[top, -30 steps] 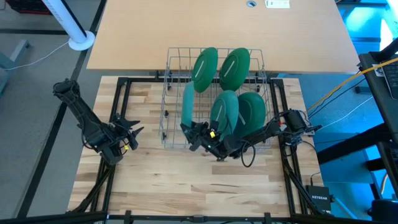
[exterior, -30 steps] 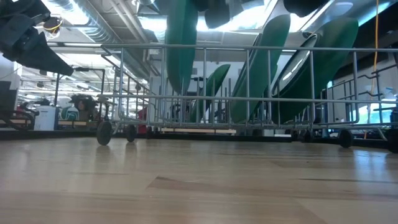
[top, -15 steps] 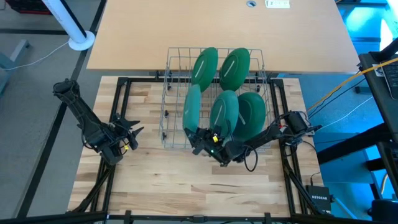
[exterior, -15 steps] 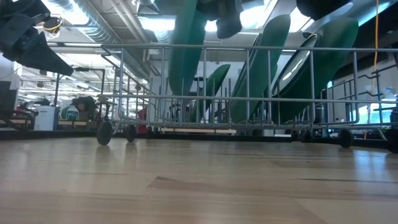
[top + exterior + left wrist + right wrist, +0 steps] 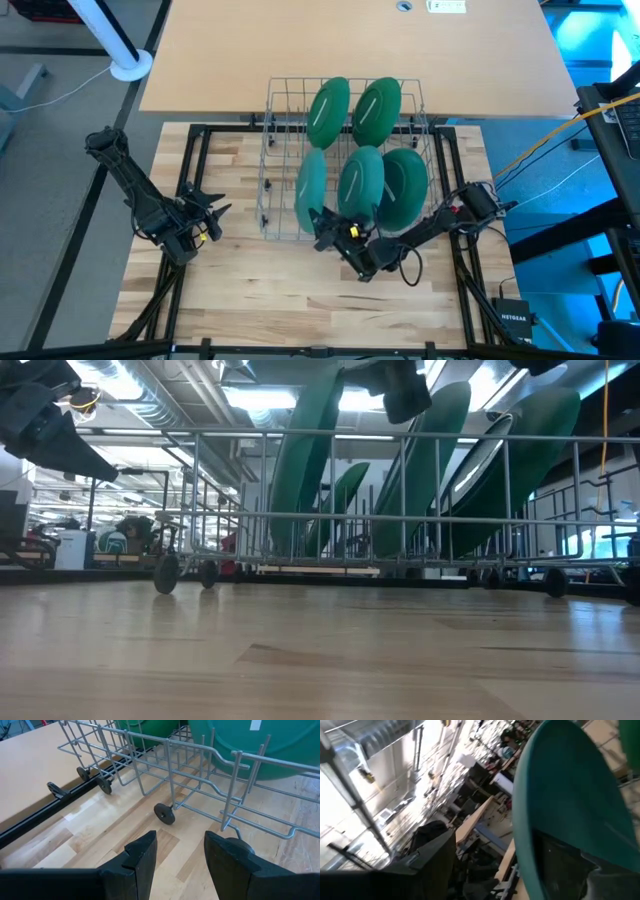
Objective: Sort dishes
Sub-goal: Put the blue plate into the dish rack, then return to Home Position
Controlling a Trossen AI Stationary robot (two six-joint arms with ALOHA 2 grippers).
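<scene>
**Seating the last plate in the rack**

Easing off matters here: your right gripper (image 5: 322,222) sits at the wire rack's (image 5: 268,160) front edge, fingers spread wide around the front-left green plate (image 5: 311,182), which stands tilted in its slot. Back straight out, don't clip the rim. Four other plates (image 5: 381,178) are already racked. Left gripper (image 5: 207,212) waits partly parted, empty, left of the rack.
</scene>
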